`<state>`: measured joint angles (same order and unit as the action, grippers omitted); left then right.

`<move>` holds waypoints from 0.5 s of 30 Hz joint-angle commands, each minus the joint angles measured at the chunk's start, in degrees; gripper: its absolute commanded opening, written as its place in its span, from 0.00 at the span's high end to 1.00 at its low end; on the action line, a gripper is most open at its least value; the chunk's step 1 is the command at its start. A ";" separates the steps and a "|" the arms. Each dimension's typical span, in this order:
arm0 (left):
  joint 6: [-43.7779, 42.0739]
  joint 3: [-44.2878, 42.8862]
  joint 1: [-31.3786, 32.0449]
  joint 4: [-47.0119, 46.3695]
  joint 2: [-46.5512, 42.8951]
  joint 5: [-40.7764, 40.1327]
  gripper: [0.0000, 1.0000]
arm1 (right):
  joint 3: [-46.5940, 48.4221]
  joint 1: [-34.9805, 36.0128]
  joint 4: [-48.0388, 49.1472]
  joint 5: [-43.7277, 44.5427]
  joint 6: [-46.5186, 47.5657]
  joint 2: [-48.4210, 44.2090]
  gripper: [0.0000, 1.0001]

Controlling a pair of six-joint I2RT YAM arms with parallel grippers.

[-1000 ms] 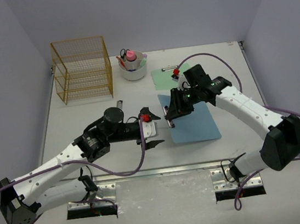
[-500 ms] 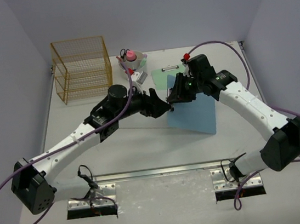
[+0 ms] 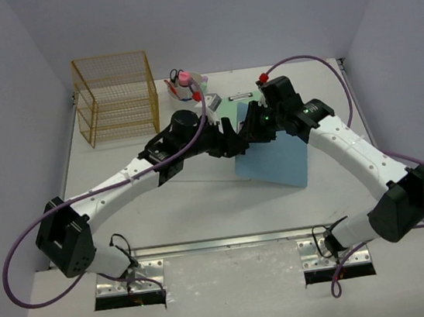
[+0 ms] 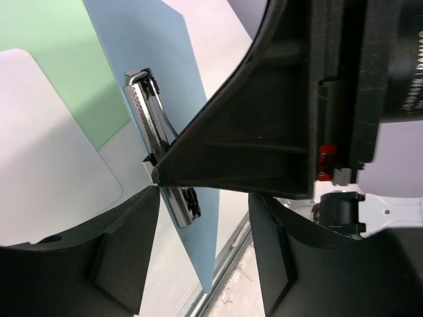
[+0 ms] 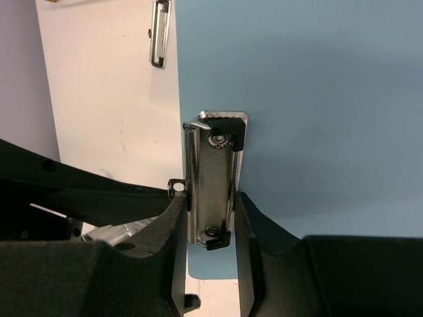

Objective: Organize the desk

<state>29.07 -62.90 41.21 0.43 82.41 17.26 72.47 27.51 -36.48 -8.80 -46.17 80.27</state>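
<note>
The desk (image 3: 122, 190) is a white tabletop between lavender walls. My right gripper (image 3: 249, 132) is shut on the metal clip (image 5: 210, 191) of a blue clipboard (image 3: 274, 158) and holds that end tilted up off the desk. In the right wrist view the gripper (image 5: 210, 224) pinches the clip from both sides. My left gripper (image 3: 233, 141) is open right next to it. In the left wrist view the gripper (image 4: 205, 264) has the blue clipboard's (image 4: 152, 72) corner hanging between its spread fingers, not touching them.
A green clipboard (image 3: 229, 111) lies partly under the blue one. A white cup (image 3: 186, 91) with scissors and pens stands behind it. A gold wire basket (image 3: 116, 97) stands back left. A metal rail (image 3: 223, 243) runs along the front edge.
My left arm has swung from the front middle up and right to the clipboard's clip. My right gripper has lifted the clip end and drawn it back. The white item at the left gripper is still there.
</note>
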 commanded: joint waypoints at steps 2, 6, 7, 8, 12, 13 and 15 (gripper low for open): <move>-1.20 -2.60 -0.38 -0.03 1.63 -2.75 0.48 | 3.03 0.88 2.29 -0.63 -1.22 -1.54 1.00; -0.87 -2.37 -0.75 1.60 2.58 -3.37 0.49 | 3.03 0.87 2.20 -1.00 -1.61 -1.70 1.00; -0.91 -2.32 -0.82 1.41 2.58 -3.56 0.49 | 3.03 0.88 2.16 -1.19 -1.69 -1.74 1.00; -0.97 -2.29 -0.89 1.24 2.58 -3.75 0.50 | 3.00 0.88 2.09 -1.31 -1.75 -1.81 1.00; -0.87 -2.24 -1.36 0.65 2.42 -4.06 0.56 | 2.37 0.96 2.02 -1.80 -2.06 -2.12 1.00; -0.29 -2.11 -1.76 0.59 2.36 -3.91 0.57 | 2.13 1.01 2.07 -2.00 -2.20 -2.26 1.00; 0.39 -1.96 -2.20 -1.67 2.31 -3.71 0.57 | 1.62 1.15 2.12 -2.37 -2.52 -2.40 1.00</move>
<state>28.38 -63.11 40.62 3.33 85.52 14.59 72.64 27.90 -35.98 -9.67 -47.14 80.25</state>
